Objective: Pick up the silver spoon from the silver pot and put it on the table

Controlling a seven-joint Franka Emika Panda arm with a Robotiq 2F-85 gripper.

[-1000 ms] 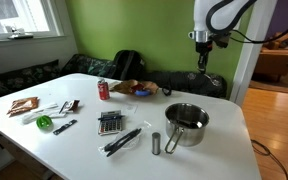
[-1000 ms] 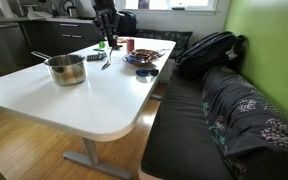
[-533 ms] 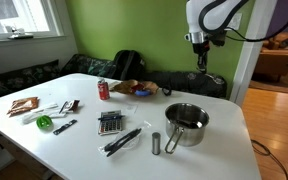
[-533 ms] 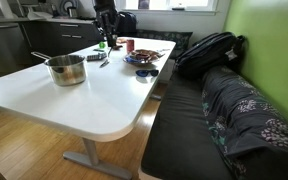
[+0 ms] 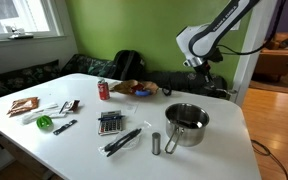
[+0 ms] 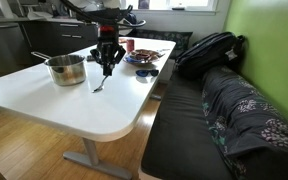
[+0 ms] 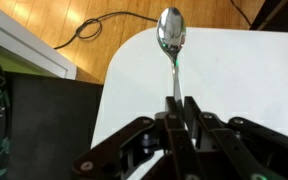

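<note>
End effector point(image 7: 181, 102) gripping silver spoon point(image 7: 170, 35), lowered toward table point(image 7: 244, 80) since before

In the wrist view the spoon point(image 7: 170, 35) shows only its bowl and upper handle. The rest vanishes at 6 o'clock between the closed fingers of the pincer point(image 7: 180, 100). The surface point(image 7: 244, 80) runs off the frame at 3 o'clock. In an exterior view the spoon is plainly seen below the pincer point(image 5: 197, 70). The near wall of the pot point(image 6: 67, 69) hides only part of its inside.
</note>
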